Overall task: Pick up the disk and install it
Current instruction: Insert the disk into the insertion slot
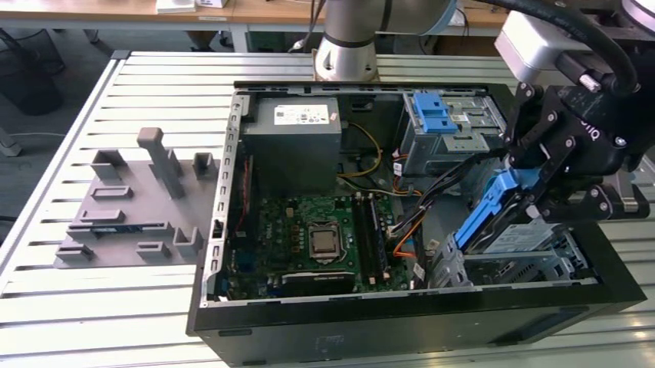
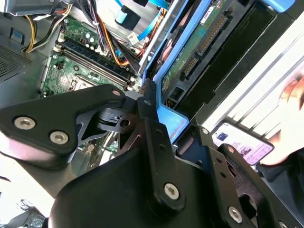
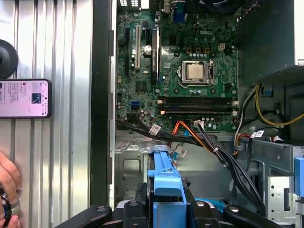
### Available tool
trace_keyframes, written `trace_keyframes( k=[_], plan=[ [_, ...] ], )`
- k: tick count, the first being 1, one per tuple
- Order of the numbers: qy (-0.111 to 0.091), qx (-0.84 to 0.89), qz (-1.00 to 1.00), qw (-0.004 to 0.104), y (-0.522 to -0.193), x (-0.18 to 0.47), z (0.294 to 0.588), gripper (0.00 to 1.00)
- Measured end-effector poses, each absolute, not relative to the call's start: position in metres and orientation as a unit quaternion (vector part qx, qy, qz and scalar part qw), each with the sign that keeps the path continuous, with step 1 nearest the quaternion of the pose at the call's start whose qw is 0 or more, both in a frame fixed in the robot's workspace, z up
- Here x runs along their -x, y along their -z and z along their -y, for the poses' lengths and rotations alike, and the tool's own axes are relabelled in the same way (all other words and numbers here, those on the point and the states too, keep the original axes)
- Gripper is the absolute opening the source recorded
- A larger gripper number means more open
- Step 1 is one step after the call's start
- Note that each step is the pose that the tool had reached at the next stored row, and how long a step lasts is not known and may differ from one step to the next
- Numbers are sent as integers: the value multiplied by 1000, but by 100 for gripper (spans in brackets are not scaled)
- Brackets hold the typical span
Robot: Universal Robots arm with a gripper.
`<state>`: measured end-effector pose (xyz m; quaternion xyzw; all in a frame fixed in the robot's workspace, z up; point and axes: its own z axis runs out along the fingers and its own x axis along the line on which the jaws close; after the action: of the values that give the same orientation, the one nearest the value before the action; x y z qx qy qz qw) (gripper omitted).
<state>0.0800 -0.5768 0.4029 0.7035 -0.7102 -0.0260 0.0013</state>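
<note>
Disk (image 1: 517, 236) clamped by blue side rails (image 1: 483, 218) in closed gripper (image 3: 166, 209), tilted over drive cage (image 1: 532, 268) at case's (image 1: 409, 326) four o'clock; likely rigid, weighty, shock-sensitive; best gripped by rails.

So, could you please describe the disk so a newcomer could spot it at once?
Find the open black case. At its end on the exterior view's right, the gripper holds the disk tilted. Unlike the blue-latched bay nearby, it's a flat slab with blue rails.
</note>
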Motion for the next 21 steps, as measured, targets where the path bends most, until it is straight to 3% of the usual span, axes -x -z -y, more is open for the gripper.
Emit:
trace_keyframes(
  k=[21],
  plan=[
    [26,-703,710,2,-389,-80,577,37]
  ],
)
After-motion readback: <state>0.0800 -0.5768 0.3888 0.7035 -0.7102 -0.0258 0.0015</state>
